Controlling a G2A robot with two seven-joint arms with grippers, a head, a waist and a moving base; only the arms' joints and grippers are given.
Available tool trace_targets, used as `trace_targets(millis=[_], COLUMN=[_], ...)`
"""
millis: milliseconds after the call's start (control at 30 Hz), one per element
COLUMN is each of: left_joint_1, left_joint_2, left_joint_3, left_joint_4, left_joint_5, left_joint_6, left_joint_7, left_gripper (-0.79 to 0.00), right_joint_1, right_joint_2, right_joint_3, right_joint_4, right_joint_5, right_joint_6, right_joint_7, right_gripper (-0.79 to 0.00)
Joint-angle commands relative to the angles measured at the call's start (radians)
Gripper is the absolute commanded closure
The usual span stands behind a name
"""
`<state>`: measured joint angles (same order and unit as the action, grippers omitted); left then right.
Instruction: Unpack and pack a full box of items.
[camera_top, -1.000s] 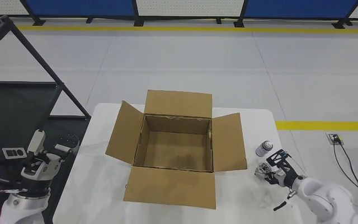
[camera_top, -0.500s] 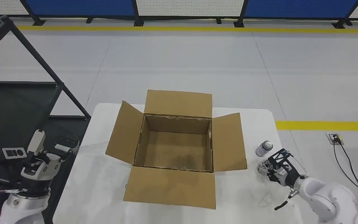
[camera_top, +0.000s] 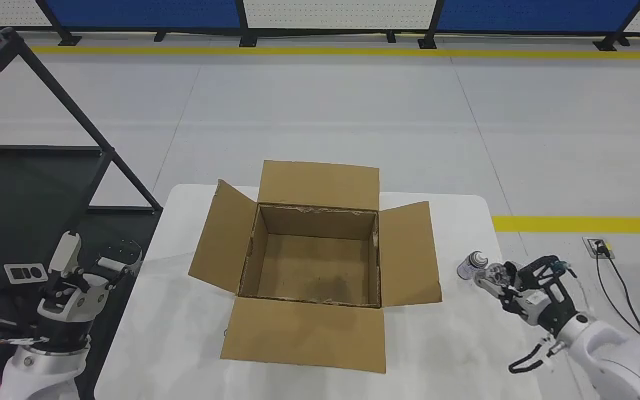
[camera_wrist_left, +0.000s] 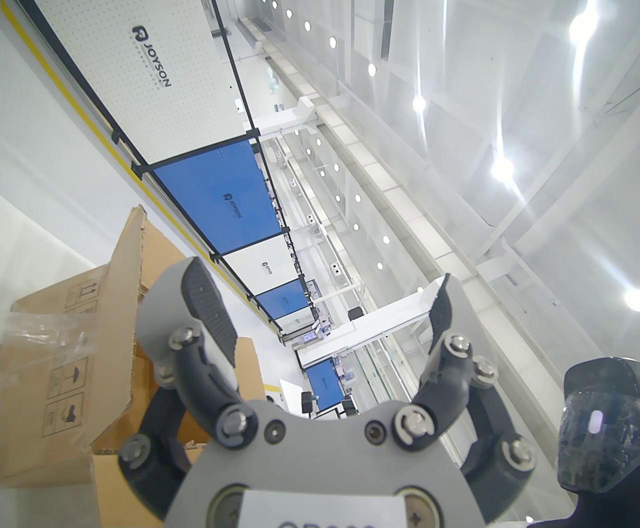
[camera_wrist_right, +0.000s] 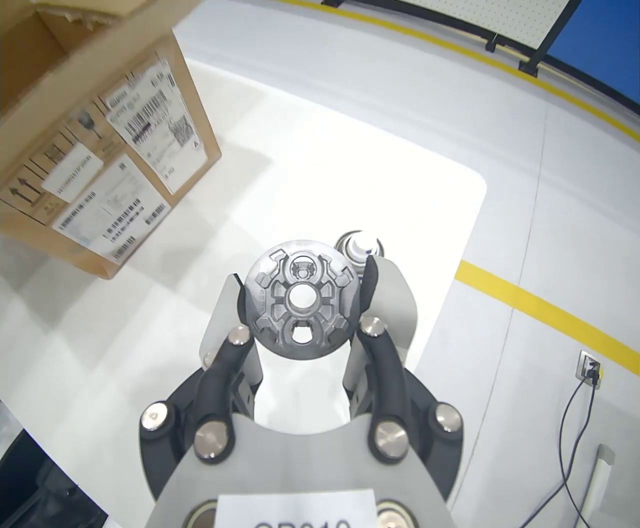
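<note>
Right gripper, clamped on the round grey cast-metal disc, has lifted it clear near the white table's right edge; the empty brown cardboard box awaits packing. Left gripper spread apart.

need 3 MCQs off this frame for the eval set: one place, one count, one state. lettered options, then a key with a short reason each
1. How many flaps of the box are folded open?
A) two
B) three
C) four

2. Where is the small can?
A) inside the box
B) on the table beside the box
C) on the floor

3. What state is the right hand in?
A) open and empty
B) shut on a round metal disc
C) shut on the small can

Key:
1 C: the top view shows all four flaps spread outward.
2 B: it stands on the table, apart from the box and close to the right hand.
3 B: in the right wrist view the round metal disc sits clamped between its jaws.
</note>
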<state>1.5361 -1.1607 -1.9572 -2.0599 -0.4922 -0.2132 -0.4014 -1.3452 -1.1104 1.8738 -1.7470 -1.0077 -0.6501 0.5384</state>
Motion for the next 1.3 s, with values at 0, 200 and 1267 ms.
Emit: trace_targets(millis=[0,200,1267], left_joint_1=[0.000,0.000,0.103], left_joint_2=[0.000,0.000,-0.014], left_joint_3=[0.000,0.000,-0.112], left_joint_4=[0.000,0.000,0.015], left_joint_5=[0.000,0.000,-0.064], left_joint_6=[0.000,0.000,-0.058], left_joint_7=[0.000,0.000,0.076], left_gripper=[-0.785,-0.785,-0.785], right_joint_1=[-0.017,-0.057,0.406], right_joint_2=[0.002,0.005,-0.046], right_joint_3=[0.014,0.032,-0.793], right_joint_4=[-0.046,-0.166,-0.234], right_joint_5=[0.042,0.155,-0.089], right_joint_6=[0.011,0.044,0.399], right_joint_7=[0.007,0.018,0.208], right_gripper=[0.000,0.000,0.000])
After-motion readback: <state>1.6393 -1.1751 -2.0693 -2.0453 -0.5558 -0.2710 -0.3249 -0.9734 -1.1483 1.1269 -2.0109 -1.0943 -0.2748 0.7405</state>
